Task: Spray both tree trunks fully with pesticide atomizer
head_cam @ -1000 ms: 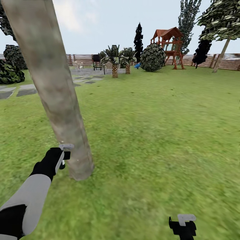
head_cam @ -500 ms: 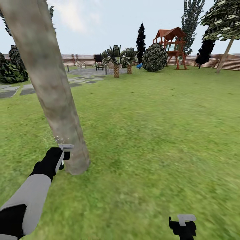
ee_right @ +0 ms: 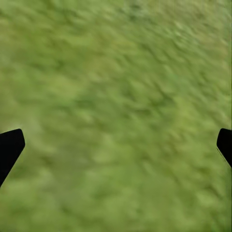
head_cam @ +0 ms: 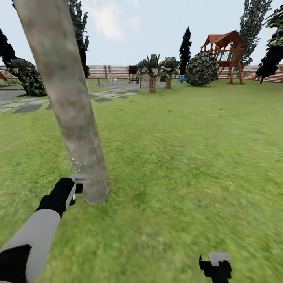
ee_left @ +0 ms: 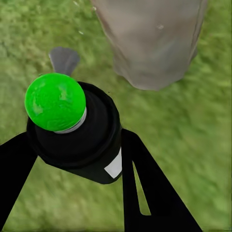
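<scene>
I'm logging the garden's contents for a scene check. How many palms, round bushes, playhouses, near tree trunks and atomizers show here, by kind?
Short palms: 2
Round bush: 1
Wooden playhouse: 1
Near tree trunk: 1
Pesticide atomizer, held in the left gripper: 1
Total: 6
</scene>
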{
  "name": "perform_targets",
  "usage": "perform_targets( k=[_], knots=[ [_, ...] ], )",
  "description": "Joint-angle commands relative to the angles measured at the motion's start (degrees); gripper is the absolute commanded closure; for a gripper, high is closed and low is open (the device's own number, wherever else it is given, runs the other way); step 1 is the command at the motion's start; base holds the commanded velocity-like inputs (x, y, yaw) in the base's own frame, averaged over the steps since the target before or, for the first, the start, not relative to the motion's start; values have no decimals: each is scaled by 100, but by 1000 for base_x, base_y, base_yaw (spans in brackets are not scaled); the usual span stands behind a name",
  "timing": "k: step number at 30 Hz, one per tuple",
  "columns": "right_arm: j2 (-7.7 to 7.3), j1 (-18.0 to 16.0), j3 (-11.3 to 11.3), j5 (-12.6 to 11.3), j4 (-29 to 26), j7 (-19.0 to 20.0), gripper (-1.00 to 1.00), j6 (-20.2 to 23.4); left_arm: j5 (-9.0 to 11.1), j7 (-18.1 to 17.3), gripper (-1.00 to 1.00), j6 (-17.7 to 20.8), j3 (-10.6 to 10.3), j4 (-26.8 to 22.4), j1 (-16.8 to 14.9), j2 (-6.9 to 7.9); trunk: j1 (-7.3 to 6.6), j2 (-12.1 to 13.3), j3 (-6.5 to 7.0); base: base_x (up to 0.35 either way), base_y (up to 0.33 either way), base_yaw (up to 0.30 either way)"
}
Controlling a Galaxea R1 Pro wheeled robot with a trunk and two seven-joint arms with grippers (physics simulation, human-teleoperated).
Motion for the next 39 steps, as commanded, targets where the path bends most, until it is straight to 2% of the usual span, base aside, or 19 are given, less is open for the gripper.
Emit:
perform_targets(
  k=[1,6,20,30,39],
  knots=[
    [1,-5,-38,60,9,-18,-100,-19,-31,-9,100,23,11,-3,58,-3,1,-2,-4,234,-195,46],
    [1,-5,-38,60,9,-18,-100,-19,-21,-8,100,3,12,11,271,-17,1,-2,-4,237,-191,10],
    [1,-5,-39,60,9,-18,-100,-19,-40,-1,100,2,16,23,289,-2,1,-2,-4,-12,-271,6],
    [1,-5,-38,60,9,-18,-100,-19,-45,3,100,-5,54,70,402,71,1,-2,-4,207,-178,259],
    [1,-5,-38,60,9,-18,-100,-19,-29,-22,100,20,18,-32,321,17,1,-2,-4,24,-5,277]
  ],
)
